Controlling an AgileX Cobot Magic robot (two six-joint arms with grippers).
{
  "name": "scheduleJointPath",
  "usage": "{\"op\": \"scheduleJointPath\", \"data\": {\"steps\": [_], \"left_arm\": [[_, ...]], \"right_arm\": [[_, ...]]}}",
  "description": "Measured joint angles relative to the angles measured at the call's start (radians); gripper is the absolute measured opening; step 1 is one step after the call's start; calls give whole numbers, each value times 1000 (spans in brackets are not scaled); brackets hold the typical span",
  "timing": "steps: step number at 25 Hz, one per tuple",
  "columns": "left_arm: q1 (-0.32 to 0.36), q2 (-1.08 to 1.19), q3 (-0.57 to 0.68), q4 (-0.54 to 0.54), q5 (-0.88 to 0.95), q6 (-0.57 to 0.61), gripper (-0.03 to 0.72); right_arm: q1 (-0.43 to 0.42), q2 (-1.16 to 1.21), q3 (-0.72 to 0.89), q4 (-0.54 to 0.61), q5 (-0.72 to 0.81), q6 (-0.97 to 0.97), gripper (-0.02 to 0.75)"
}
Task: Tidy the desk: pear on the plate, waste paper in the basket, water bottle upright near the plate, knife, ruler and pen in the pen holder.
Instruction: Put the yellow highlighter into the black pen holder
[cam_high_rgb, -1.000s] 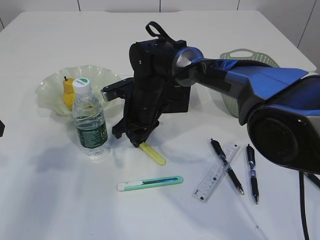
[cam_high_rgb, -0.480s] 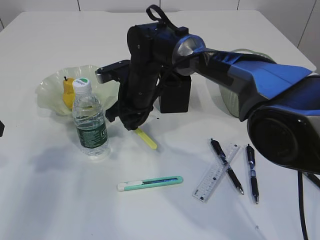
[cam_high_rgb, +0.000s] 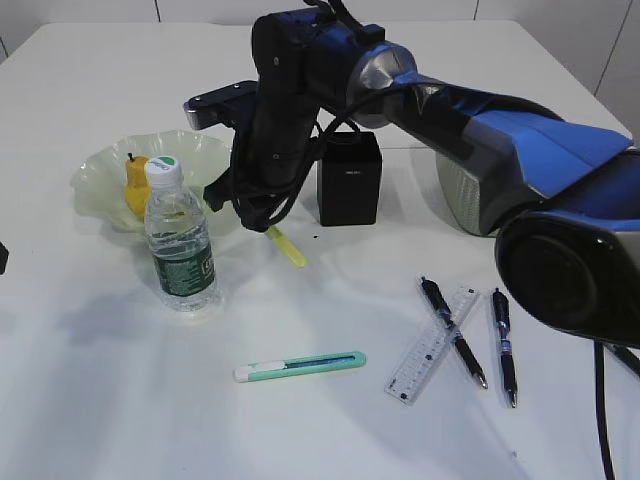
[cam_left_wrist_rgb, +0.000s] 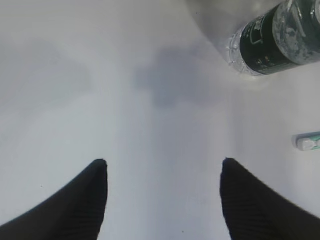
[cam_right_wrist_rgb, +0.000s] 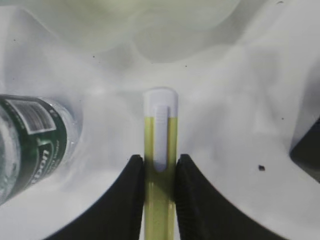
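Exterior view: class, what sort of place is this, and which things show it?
Probably a desk or study workspace: a plain white desk holding pens, a clear ruler and a black pen holder.

I see a black cable (cam_high_rgb: 607, 420) at lower right, a small dark object (cam_high_rgb: 3, 257) at the left edge, and white wall panels (cam_high_rgb: 240, 10) behind.

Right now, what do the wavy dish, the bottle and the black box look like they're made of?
The wavy dish looks like pale green glass, maybe plastic: translucent and glossy. The bottle seems thin clear plastic, since water shows through it, with a dark green label. The black box looks matte and opaque, probably plastic; I can't be sure.
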Motion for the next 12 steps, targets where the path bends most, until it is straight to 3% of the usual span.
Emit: {"op": "scheduleJointPath", "data": {"steps": [12], "left_arm": [[0, 0, 0, 0, 7, 0, 500]], "right_arm": [[-56, -128, 0, -49, 8, 40, 145]]}}
